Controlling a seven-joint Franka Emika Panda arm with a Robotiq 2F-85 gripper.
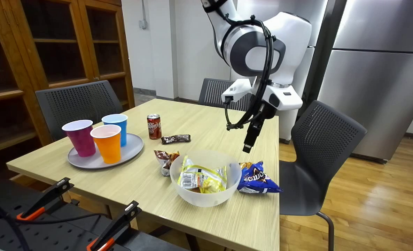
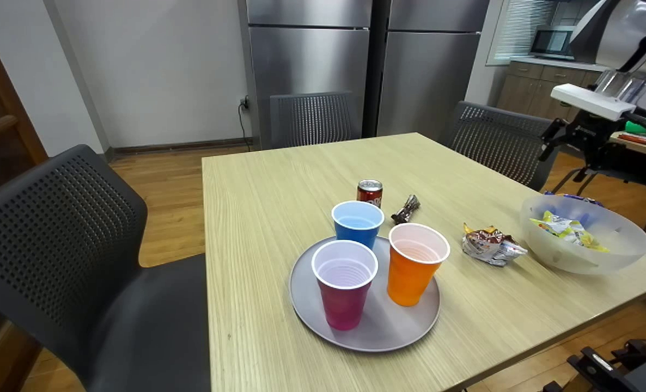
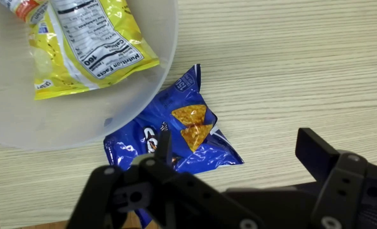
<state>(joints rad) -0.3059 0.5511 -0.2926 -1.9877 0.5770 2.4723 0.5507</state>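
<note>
We see the black gripper (image 3: pixel 234 142), jaws spread, above a glossy blue chip bag (image 3: pixel 183 130) beside a frosted round bowl (image 1: pixel 199 199); pale wood-grained table (image 1: pixel 140 174), brushed-steel refrigerators (image 1: pixel 377 101) behind.

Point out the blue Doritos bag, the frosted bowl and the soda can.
Blue Doritos bag (image 3: pixel 177 123): in the wrist view, on its printed face.
Frosted bowl (image 1: pixel 206 199): in an exterior view, on its near outer wall.
Soda can (image 1: pixel 154 127): in an exterior view, on its printed side.
</note>
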